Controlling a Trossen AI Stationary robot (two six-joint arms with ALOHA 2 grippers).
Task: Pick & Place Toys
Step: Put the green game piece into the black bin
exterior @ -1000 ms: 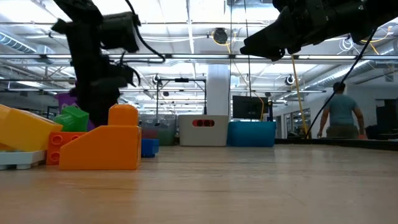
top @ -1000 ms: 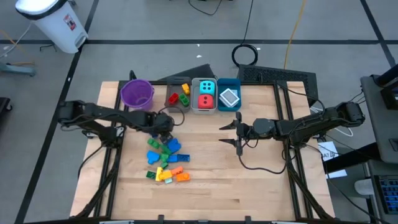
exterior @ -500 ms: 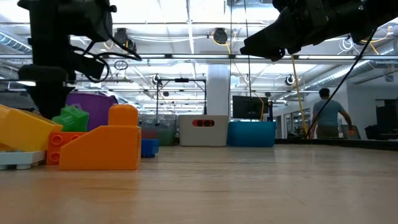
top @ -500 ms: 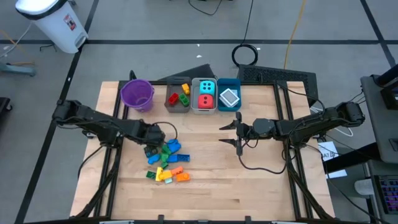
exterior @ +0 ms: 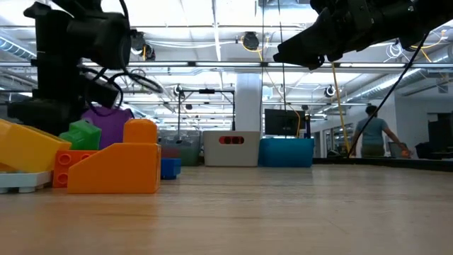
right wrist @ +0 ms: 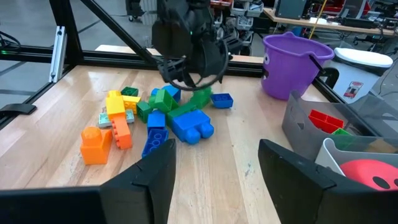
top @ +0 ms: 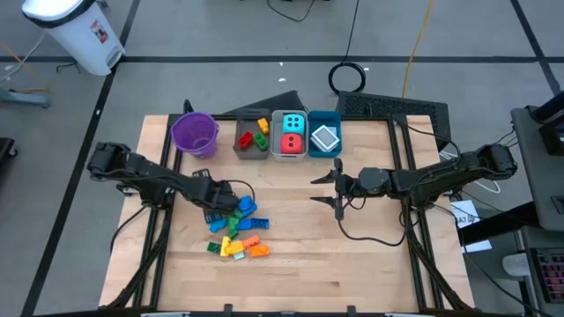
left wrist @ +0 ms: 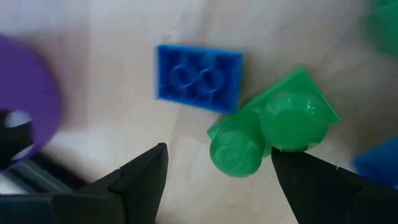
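Observation:
A pile of toys (top: 233, 227), small blue, green, yellow and orange bricks, lies on the wooden table left of centre. My left gripper (top: 226, 202) hangs open over the pile's far end, pointing steeply down. In its wrist view the fingers (left wrist: 219, 154) stand on either side of a green brick (left wrist: 273, 127), above it, with a blue brick (left wrist: 198, 79) lying just beyond. My right gripper (top: 328, 189) waits open at mid-table, held level above the wood and facing the pile (right wrist: 155, 118).
A purple bucket (top: 194, 132) stands at the far left. Beside it a grey bin (top: 252, 136) holds bricks, a white bin (top: 292, 135) holds a cyan and a red die, and a blue bin (top: 324, 136) holds a white piece. Bare wood lies near and right.
My left gripper has come toward the table's near edge and sunk a little, staying over the far end of the brick pile, rolling its wrist and tipping further down. Its fingers stay open. The bricks have not moved.

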